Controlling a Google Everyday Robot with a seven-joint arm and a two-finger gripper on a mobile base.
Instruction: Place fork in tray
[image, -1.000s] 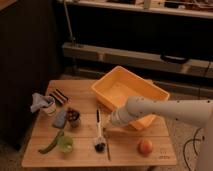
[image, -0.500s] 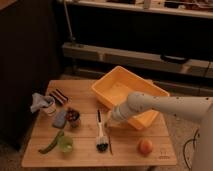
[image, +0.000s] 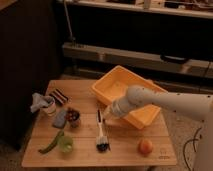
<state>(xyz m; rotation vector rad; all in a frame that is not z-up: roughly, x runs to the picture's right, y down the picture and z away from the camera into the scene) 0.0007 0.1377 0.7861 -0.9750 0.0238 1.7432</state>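
Since the earlier frames, the white arm (image: 170, 102) has drawn leftward, but its pincer (image: 107, 115) still hangs just to the right of the brush's handle. The wooden surface (image: 125, 152) carries everything. The arm reaches in from the right and crosses the near wall of the yellow-orange tray (image: 116, 86), which sits at the back right of the surface. The pincer is closed tight, low above the wood just in front of the tray's near left corner. It seems to have hold of something thin, most likely the fork.

The brush lies lengthwise, its dark bristle head toward the front edge. The fork (image: 107, 131) shows only as a faint thin sliver just right of the brush, outside the tray.

A white mug (image: 46, 106) with blue cloth in it stands at the left. A green cup (image: 65, 144) sits near the front left, and a round orange fruit (image: 145, 146) near the front right.
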